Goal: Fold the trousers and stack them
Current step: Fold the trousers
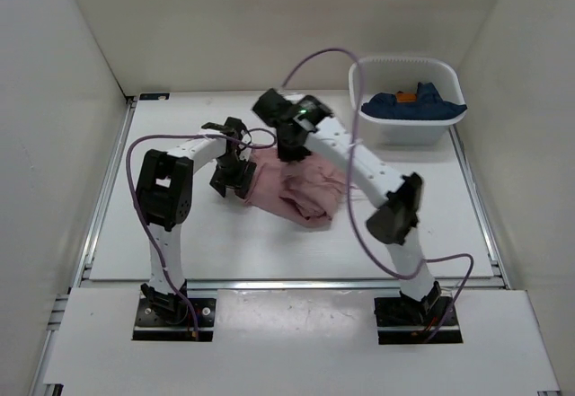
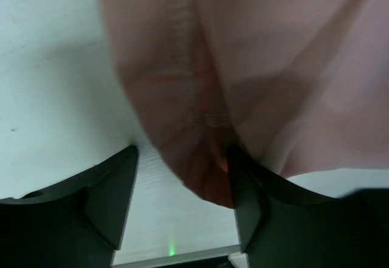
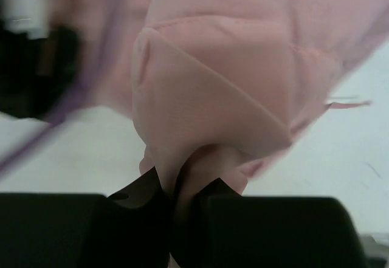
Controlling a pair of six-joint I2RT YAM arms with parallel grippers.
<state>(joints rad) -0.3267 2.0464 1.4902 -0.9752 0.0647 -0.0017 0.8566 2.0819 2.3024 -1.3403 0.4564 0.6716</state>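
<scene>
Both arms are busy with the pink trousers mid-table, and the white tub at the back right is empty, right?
Not empty: the top external view shows a dark blue garment with an orange patch lying in the white tub. The rest holds: the pink trousers are being worked on mid-table.

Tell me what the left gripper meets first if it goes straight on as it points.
The trousers: their pink fabric hangs between the left gripper's open fingers. The table seems to lie behind, though depth is unclear.
</scene>
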